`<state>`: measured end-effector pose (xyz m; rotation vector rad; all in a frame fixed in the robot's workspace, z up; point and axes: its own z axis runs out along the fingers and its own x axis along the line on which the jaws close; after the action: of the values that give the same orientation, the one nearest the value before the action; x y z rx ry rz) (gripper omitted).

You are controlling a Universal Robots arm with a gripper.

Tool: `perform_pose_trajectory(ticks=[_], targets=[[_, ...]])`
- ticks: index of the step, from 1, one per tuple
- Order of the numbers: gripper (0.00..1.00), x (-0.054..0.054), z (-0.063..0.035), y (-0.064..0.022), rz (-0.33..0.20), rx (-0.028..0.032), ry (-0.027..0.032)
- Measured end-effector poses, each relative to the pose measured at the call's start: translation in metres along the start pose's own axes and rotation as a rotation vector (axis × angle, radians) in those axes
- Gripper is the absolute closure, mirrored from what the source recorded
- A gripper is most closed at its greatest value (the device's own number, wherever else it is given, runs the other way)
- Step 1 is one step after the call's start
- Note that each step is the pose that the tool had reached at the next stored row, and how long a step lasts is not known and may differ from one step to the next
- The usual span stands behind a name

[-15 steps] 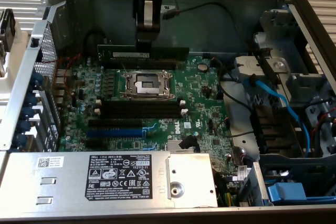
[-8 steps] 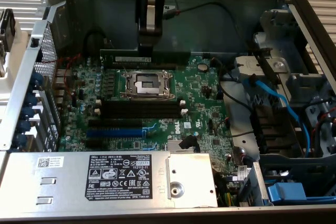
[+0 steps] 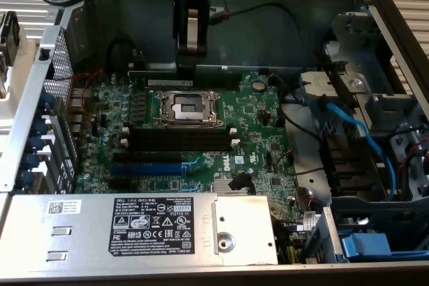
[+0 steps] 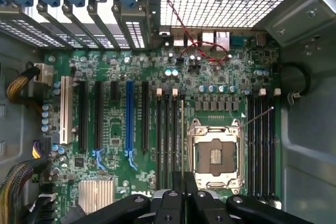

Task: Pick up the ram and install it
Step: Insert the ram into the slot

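Grips the ram (image 4: pixel 182 129) between the fingers of the gripper (image 4: pixel 182 182), clenched on the stick. Seen edge-on in the wrist view as a thin line reaching out from the fingertips, parallel to the black slots (image 4: pixel 159 140). Lies just beside the CPU socket (image 4: pixel 215 153), on the side toward the blue slot (image 4: pixel 129 114). Hangs above the slots, not touching one. In the exterior view, stands over the far part of the motherboard (image 3: pixel 261 118), beyond the socket.

Reads DELL in white on the black label (image 3: pixel 161 222) of the power supply box (image 3: pixel 87 232), and DELL again printed on the board; smaller print too fine to read.

Inside the open case (image 3: pixel 281 31): the board, the supply box, and blue cables (image 3: pixel 355 135) toward the exterior view's right.
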<state>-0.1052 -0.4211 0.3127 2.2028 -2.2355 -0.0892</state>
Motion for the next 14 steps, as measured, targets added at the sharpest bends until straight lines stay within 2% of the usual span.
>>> perform_pose_trajectory(ticks=[7, 14], targets=[[0.88, 0.001, 0.0119, -0.0005, 0.000, 0.0001, -0.0003], [0.88, 0.006, 0.0162, -0.0008, 0.000, 0.0001, -0.0004]])
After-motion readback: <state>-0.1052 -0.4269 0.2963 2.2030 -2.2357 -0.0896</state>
